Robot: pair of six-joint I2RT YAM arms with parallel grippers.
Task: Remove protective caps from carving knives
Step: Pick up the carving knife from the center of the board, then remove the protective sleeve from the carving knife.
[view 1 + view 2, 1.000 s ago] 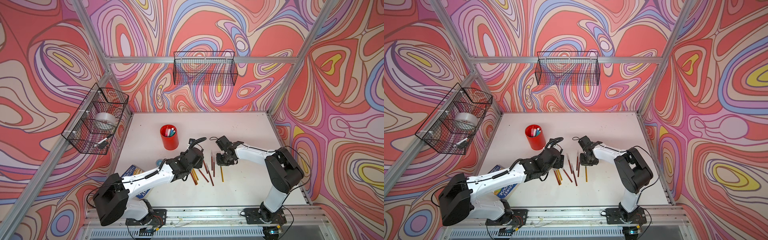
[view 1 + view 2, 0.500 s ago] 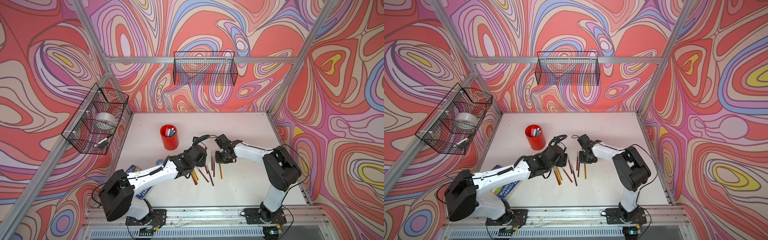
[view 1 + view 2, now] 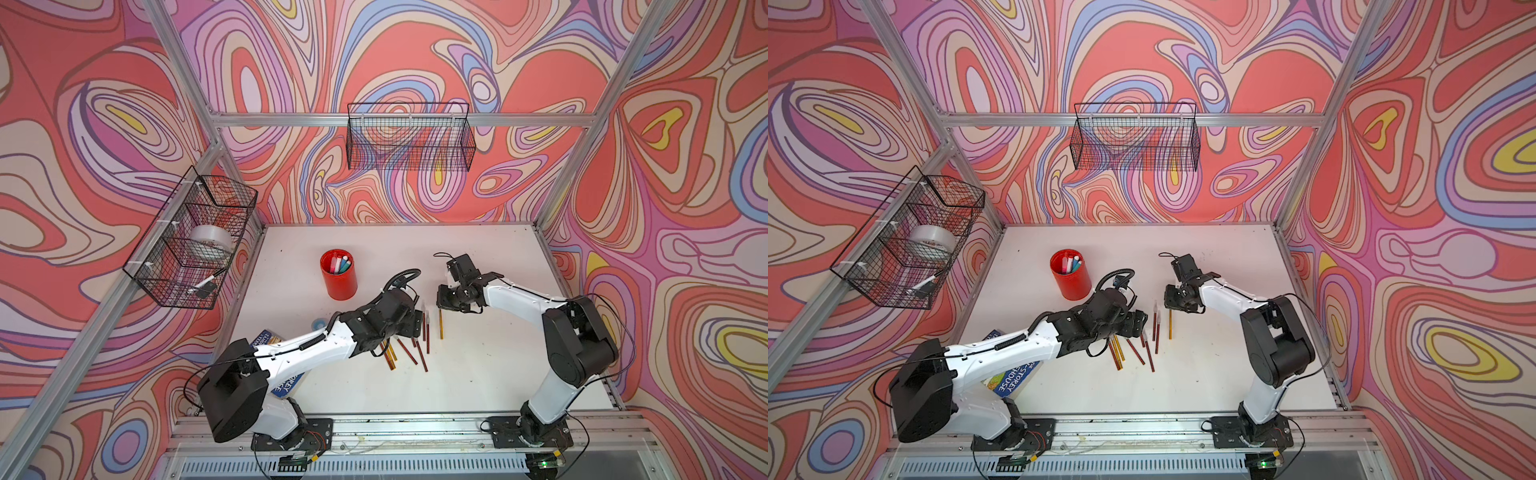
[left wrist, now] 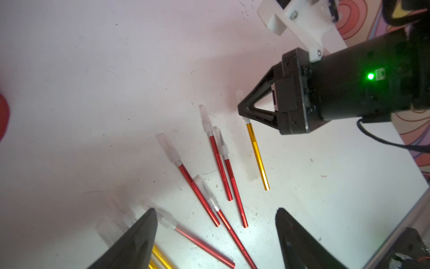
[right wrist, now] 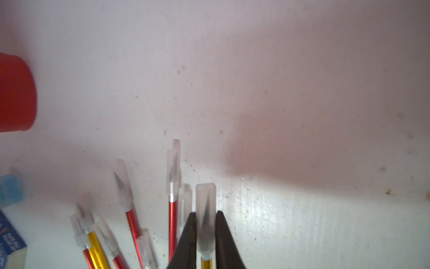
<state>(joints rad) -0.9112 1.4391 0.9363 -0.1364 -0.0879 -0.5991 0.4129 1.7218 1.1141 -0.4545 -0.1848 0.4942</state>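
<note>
The fingers (image 5: 186,244) of the right gripper (image 5: 206,213) are pressed together on a translucent protective cap (image 5: 206,198), through which a dark blade can be made out. The cap is seated on the tip of a yellow-handled carving knife (image 4: 257,153), whose handle stretches away from the gripper over the tabletop (image 3: 478,374).

The left gripper (image 4: 215,209) is held wide open, with nothing between its fingers. It hangs over the other carving knives (image 4: 199,194), which are fanned out in a loose cluster of red and yellow handles. Whitish caps (image 4: 168,149) are fitted on those whose tips are visible.

The tabletop is white, scuffed and speckled with small dark marks. A red cup (image 3: 338,282) filled with markers (image 3: 340,264) stands beyond the cluster. A blue tape roll (image 3: 319,323) and a book (image 3: 286,384) lie near the left arm.

The cell is enclosed by walls printed with swirling red, pink, lilac and yellow bands and framed in aluminium rails (image 3: 399,120). One wire basket (image 3: 409,137) is hung on the back wall. Another, the side basket (image 3: 191,245), holds a silver tape roll (image 3: 210,245).
</note>
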